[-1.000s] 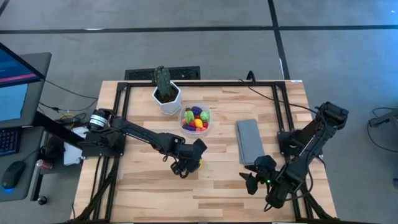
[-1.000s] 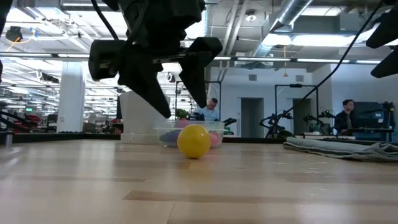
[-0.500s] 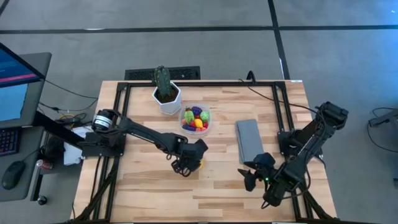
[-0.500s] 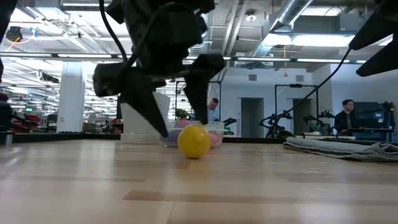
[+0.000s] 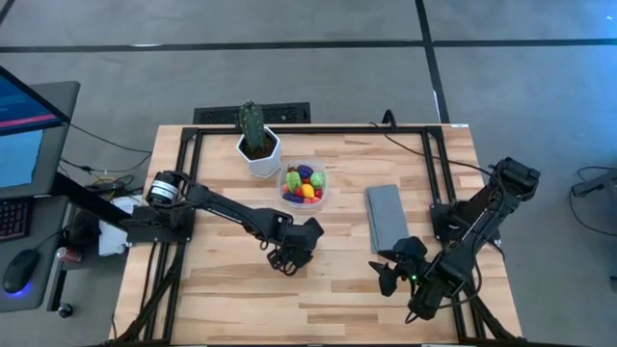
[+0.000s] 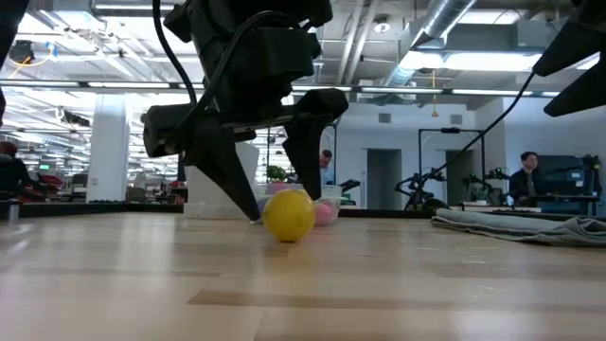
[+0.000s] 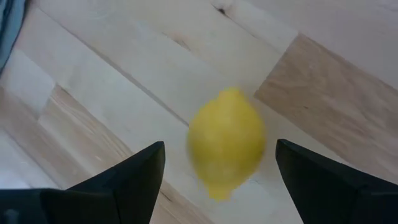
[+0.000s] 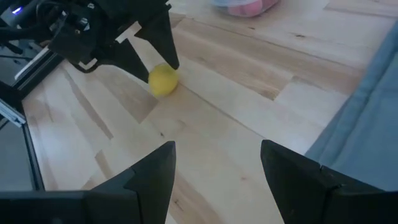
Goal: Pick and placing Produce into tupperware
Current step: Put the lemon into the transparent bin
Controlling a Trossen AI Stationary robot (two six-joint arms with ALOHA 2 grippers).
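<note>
Straddling a small yellow toy lemon (image 7: 227, 142) on the table (image 5: 231, 299), the left hand (image 6: 270, 194) stands wide open, gripping nothing. The lemon is smooth, oval, with a nub at each end. The tupperware (image 5: 303, 185) nearby holds mixed colourful produce. The right hand (image 5: 388, 278), part open and empty, waits beside the grey cloth (image 5: 385, 218).

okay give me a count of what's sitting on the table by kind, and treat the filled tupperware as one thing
Loose yellow lemon: 1
Tupperware filled with produce: 1
White pot with cactus: 1
Grey folded cloth: 1
Total: 4
</note>
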